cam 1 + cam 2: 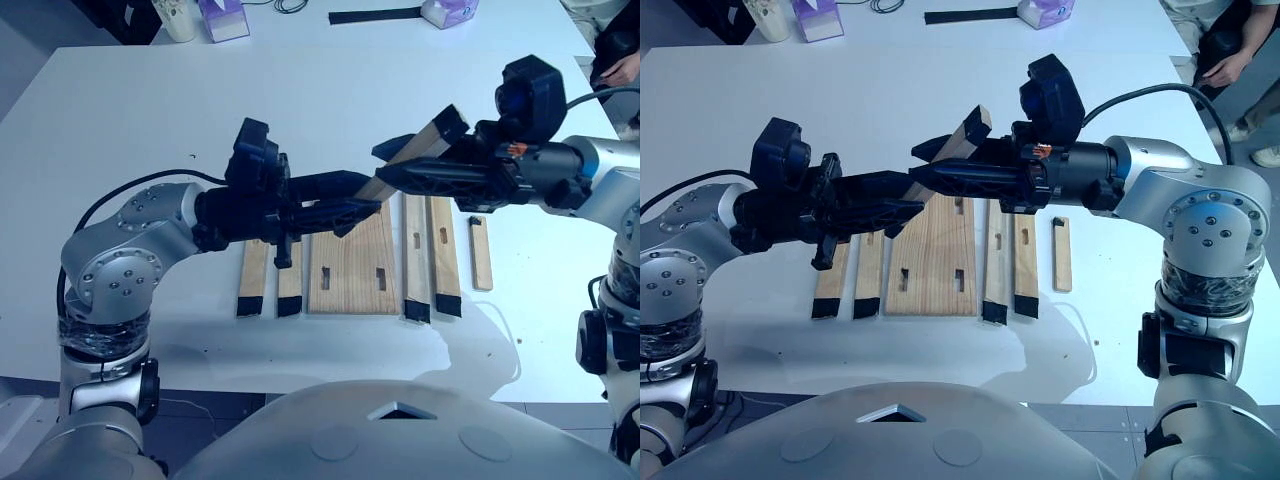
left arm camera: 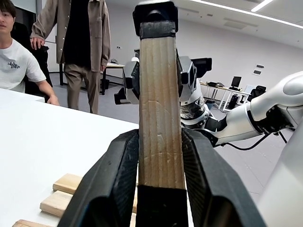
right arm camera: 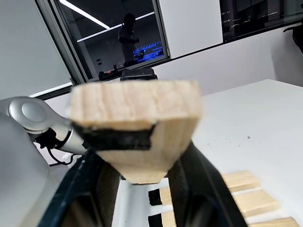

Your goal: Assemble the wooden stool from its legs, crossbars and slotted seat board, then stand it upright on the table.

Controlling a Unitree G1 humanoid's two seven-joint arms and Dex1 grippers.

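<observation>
One wooden crossbar (image 1: 415, 150) with black-capped ends hangs tilted in the air over the slotted seat board (image 1: 345, 268). My left gripper (image 1: 372, 192) is shut on its lower end, and the left wrist view has the crossbar (image 2: 160, 109) squeezed between both fingers (image 2: 116, 170). My right gripper (image 1: 388, 165) is shut on the same crossbar higher up, its capped end (image 3: 137, 113) filling the right wrist view. On the table, two legs (image 1: 270, 282) lie left of the board and two legs (image 1: 430, 262) lie to its right. A short crossbar (image 1: 481, 252) lies farther right.
The white table (image 1: 120, 120) is bare on the left and behind the parts. Two tissue boxes (image 1: 223, 18) (image 1: 448, 10), a cup (image 1: 180, 18) and a black strip (image 1: 375, 15) line the far edge. The near table edge (image 1: 300, 372) runs just below the parts.
</observation>
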